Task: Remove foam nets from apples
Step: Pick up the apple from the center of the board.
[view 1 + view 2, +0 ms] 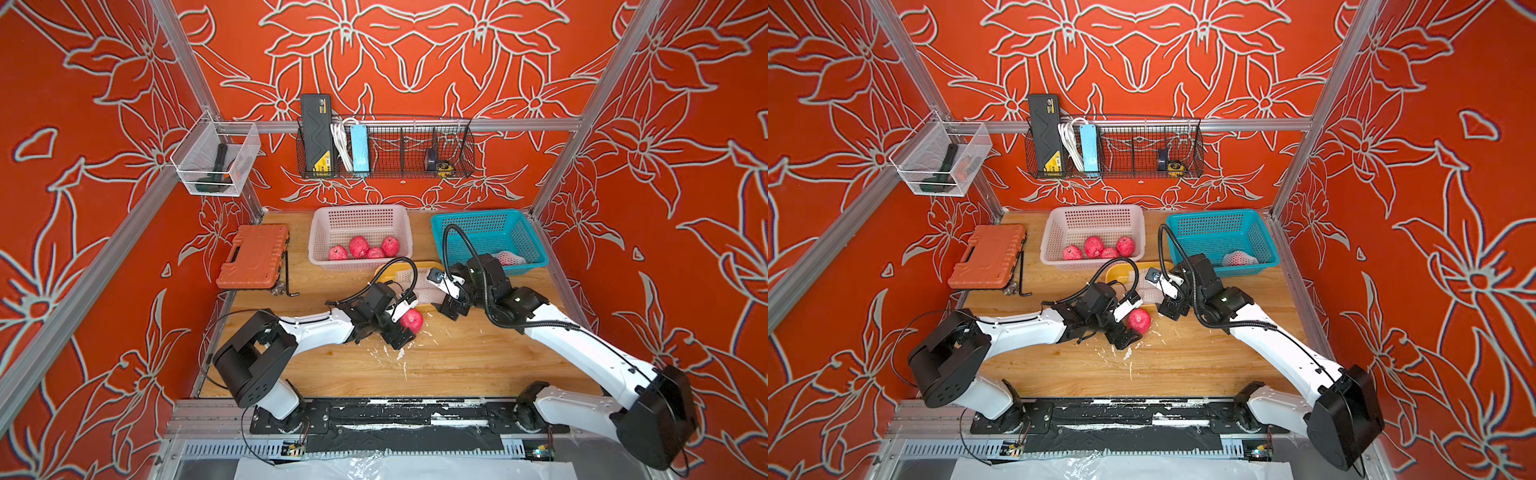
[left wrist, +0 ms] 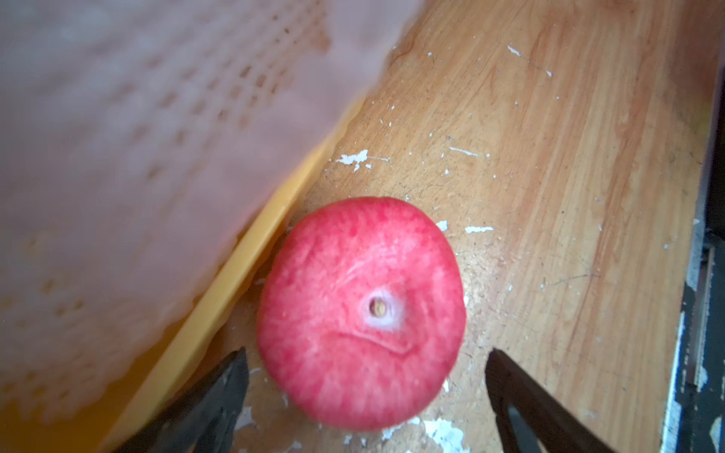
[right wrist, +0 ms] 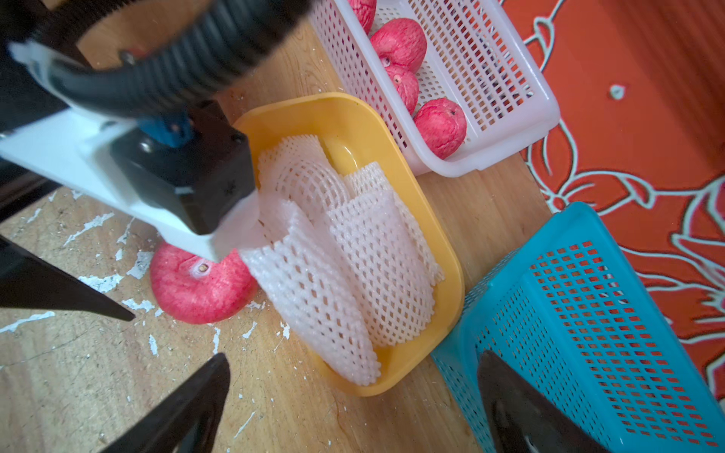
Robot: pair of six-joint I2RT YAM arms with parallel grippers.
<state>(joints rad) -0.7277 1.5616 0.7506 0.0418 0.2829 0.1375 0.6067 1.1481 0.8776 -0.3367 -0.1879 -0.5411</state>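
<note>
1. left gripper (image 2: 367, 351): jaws spread wide, one finger on each side of a bare apple (image 2: 359, 313), not clamped on it.
2. the bare apple sits on the wooden table (image 1: 457, 365) with its stem dimple up and no net on it, just beside the yellow tray (image 3: 353, 106). in both top views it is mid-table, between the two arms.
3. right gripper (image 3: 355, 357): jaws wide apart, nothing between them. it hovers over the near end of the yellow tray, next to the blue basket (image 1: 490, 224).
4. foam nets (image 3: 365, 251): several empty white mesh sleeves piled in the yellow tray, overlapping. exact count is hard to tell.
5. white basket (image 1: 361, 216) at the back of the table holds four bare apples (image 1: 359, 246) along its front wall.
6. the blue basket holds one apple still in its net (image 1: 509, 258), in the front corner.
7. white flakes (image 1: 401, 353) are scattered on the table around the bare apple.
8. the left wrist view has a blurred net close to the lens, over the tray edge.
</note>
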